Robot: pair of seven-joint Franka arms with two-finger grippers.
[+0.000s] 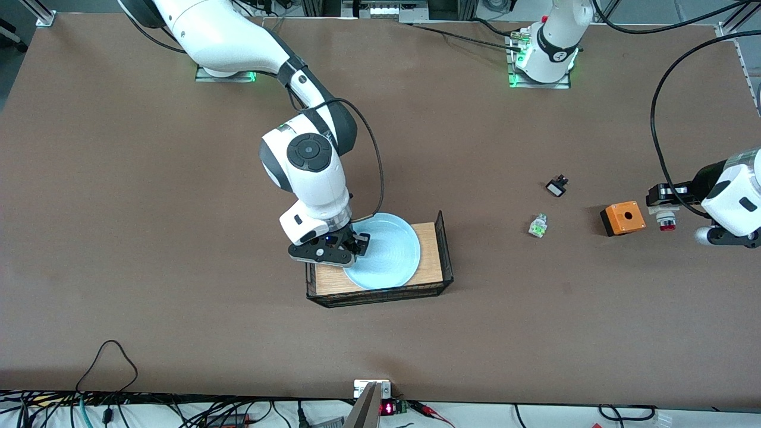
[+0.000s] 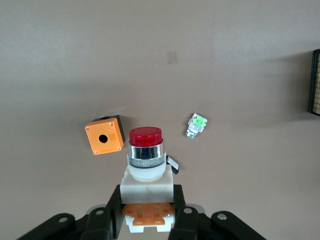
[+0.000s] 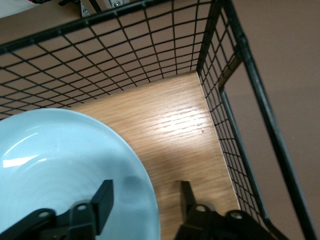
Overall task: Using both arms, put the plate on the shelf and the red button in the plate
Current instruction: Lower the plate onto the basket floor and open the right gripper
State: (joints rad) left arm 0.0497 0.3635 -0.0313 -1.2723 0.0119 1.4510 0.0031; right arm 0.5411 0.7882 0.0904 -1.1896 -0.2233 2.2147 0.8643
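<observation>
Front view: one wire basket (image 1: 445, 249) with wood floor holds one plate (image 1: 389, 252), lying in it. Right gripper (image 1: 351, 245) is at the plate's rim, fingers spread on both sides of it, released. Left gripper (image 2: 147, 212) is clenched on one red button (image 2: 146, 150) above the table, beside one orange box (image 1: 622, 217). One green button (image 1: 538, 226) and one black part (image 1: 557, 186) lie between basket and box.

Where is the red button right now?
The red button is clamped in the left hand, up over the table at the left arm's end, beside the orange box.
</observation>
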